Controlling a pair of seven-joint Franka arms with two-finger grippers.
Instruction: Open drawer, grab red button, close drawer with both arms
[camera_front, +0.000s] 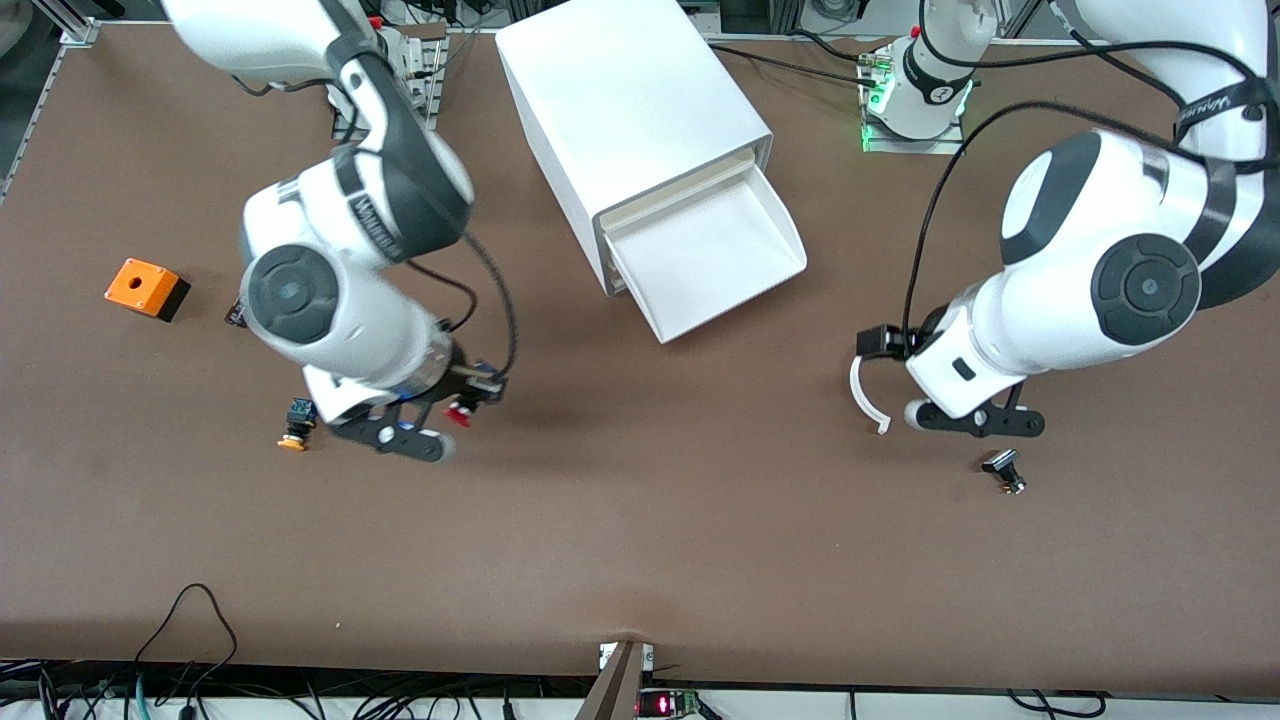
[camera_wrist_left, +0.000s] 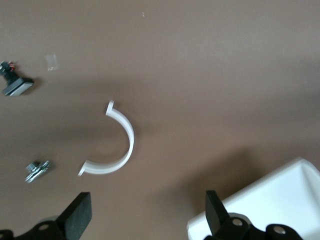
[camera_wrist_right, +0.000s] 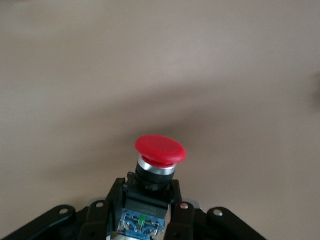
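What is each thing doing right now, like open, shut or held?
Wide white tray drawer: pulled open, empty.
Red mushroom-head push button: held above the table.
Right end effector: shut on the button.
Left end effector: open, empty, over the brown table.

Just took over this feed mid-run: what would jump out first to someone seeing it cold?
First, the right pincer, over bare table toward the right arm's end, is shut on the red button. Next, the drawer stands pulled open from the white cabinet mid-table. The left pincer hangs open above a white curved strip toward the left arm's end.
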